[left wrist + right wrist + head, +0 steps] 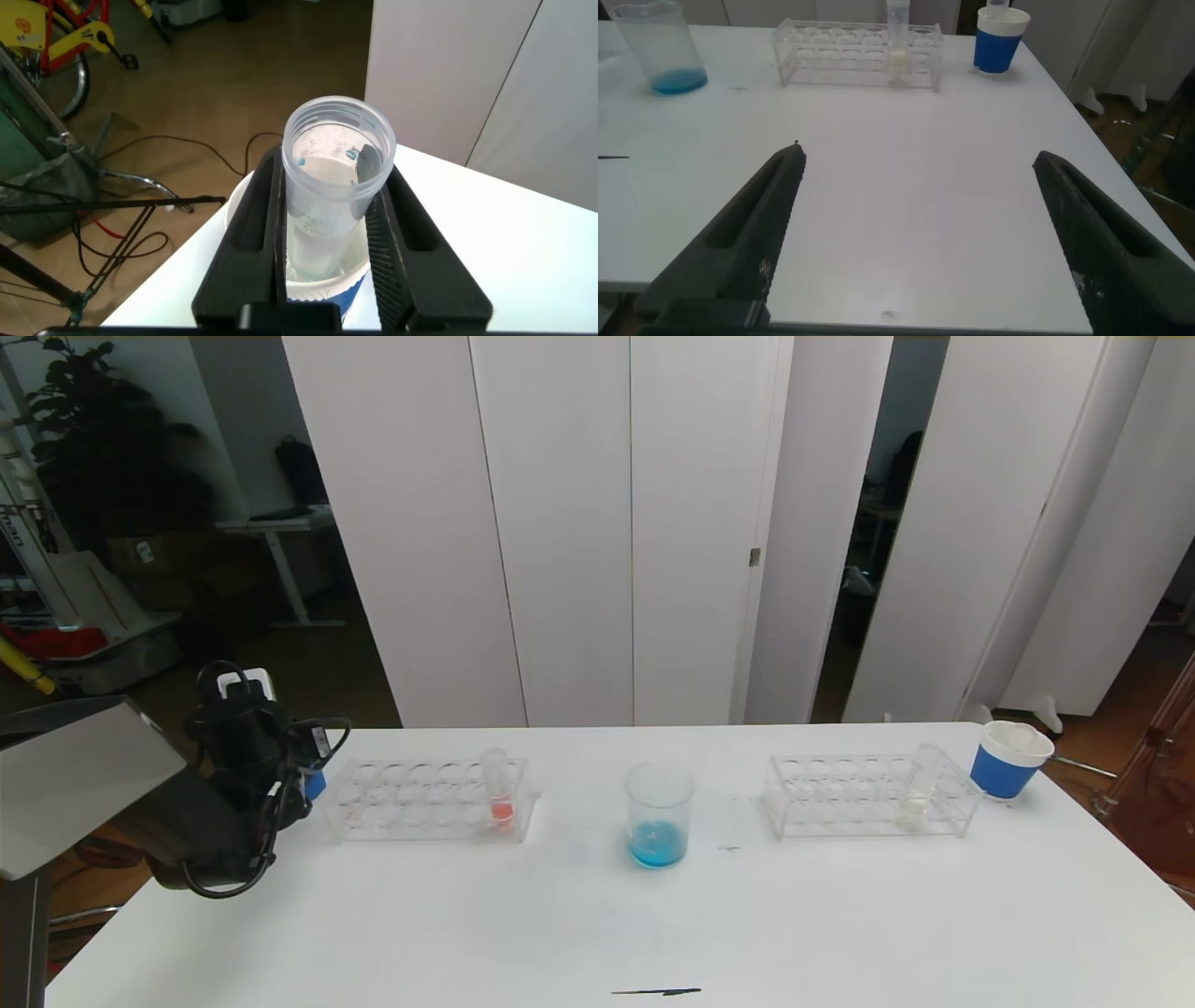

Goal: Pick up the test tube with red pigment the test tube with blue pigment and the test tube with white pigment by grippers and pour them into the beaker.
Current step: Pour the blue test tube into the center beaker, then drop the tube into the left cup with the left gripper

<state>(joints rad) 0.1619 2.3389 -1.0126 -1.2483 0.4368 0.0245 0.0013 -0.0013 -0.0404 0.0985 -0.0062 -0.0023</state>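
My left gripper [301, 782] is at the table's far left edge, opening around a clear test tube [327, 219] that looks empty apart from a tiny blue speck. The tube's bottom is inside a blue-banded paper cup [245, 198]. The beaker [659, 817] stands at the table's middle with blue liquid in its bottom; it also shows in the right wrist view [661, 47]. The test tube with red pigment [499, 791] stands in the left rack [411, 800]. The test tube with white pigment [920, 789] stands in the right rack [840, 795]. My right gripper [917, 157] is open and empty over the near table.
A second blue-banded paper cup [1008, 761] stands at the far right, beside the right rack. A dark thin mark [656, 991] lies near the front edge. White panels stand behind the table. The table edge drops off just left of my left gripper.
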